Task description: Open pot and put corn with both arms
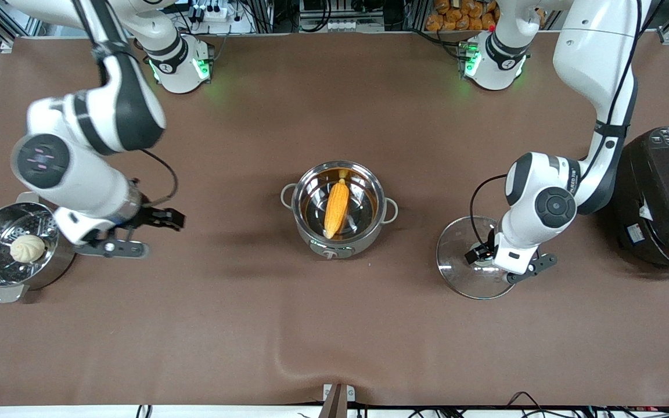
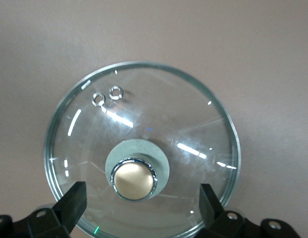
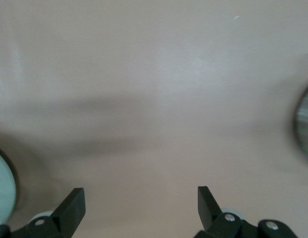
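Pot (image 1: 339, 210) open at table centre, between both grippers; corn (image 1: 336, 208) lies inside, tip to tip across bottom. Glass lid (image 2: 144, 148) flat on table directly under left gripper (image 2: 143, 203), fingers spread wide either side of copper knob (image 2: 134, 179), not touching. Right gripper (image 3: 141, 203) released, empty, over bare table beside steamer pot (image 1: 9, 247) with bun (image 1: 27, 248). Judgement: both steps look done; only arm retreat left.

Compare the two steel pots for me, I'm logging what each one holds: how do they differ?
The pot mid-table holds the corn; the steamer pot at the right arm's end holds a white bun. The pot has loop handles, the steamer pot flat ones. The steamer pot shows a perforated insert; the pot doesn't. Both are round, shiny and uncovered.
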Robot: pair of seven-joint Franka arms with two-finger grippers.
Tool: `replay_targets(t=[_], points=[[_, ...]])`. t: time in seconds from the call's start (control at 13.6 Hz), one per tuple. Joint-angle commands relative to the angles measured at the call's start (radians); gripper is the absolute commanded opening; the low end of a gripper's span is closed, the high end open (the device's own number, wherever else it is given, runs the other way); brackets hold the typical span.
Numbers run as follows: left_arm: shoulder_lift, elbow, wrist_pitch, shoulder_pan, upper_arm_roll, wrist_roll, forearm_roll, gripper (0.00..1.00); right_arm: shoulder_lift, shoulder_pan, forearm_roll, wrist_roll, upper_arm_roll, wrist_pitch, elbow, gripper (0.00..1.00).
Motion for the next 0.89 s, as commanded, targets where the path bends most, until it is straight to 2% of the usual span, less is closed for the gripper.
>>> replay_targets(t=[0.0,0.22,0.37,0.52,0.81], points=[[-0.131,-0.036,-0.055,0.006,0.002,0.021,-0.007,1.0,-0.113,-0.075,-0.01,-0.137,0.023,-0.029,-0.054,1.0],[-0.272,-0.035,-0.185,0.032,0.004,0.12,-0.005,1.0,-0.168,-0.119,-0.007,-0.218,0.023,-0.124,-0.026,1.0],[-0.352,-0.022,-0.274,0.065,0.002,0.215,-0.005,1.0,-0.168,-0.158,-0.007,-0.305,0.023,-0.236,0.052,1.0],[-0.423,-0.006,-0.346,0.101,0.004,0.309,-0.017,1.0,-0.17,-0.187,-0.007,-0.369,0.02,-0.285,0.087,1.0],[-0.45,0.171,-0.646,0.134,0.008,0.49,-0.017,1.0,-0.177,-0.234,0.033,-0.367,0.02,-0.35,0.13,1.0]])
